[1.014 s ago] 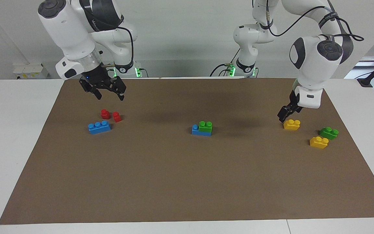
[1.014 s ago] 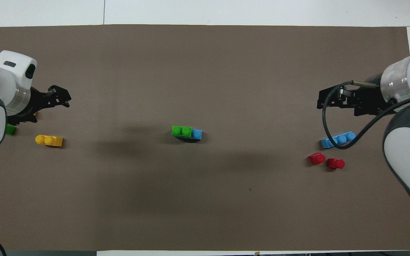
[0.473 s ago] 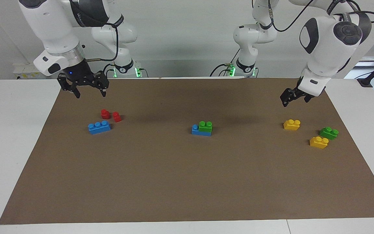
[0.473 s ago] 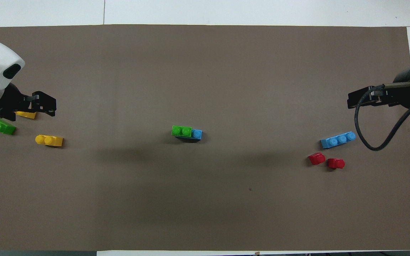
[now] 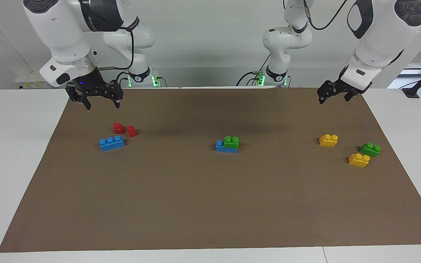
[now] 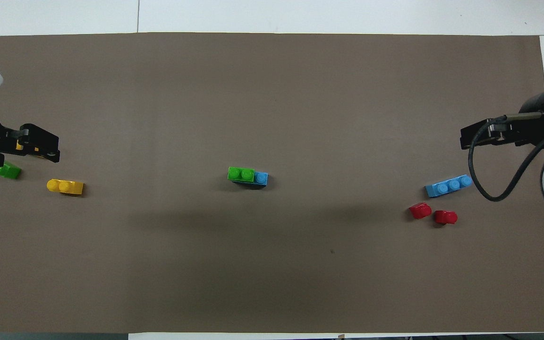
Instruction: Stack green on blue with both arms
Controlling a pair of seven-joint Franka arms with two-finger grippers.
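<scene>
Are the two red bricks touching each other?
Apart. The overhead view shows a strip of brown mat between one red brick and the other red brick.

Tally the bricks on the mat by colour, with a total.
Blue three-stud bricks: 2
Green two-stud bricks: 2
Yellow two-stud bricks: 2
Red one-stud bricks: 2
Total: 8

White table (image 5: 20, 153) under a brown mat (image 5: 210, 204), with blue, green, yellow and red bricks scattered on it
</scene>
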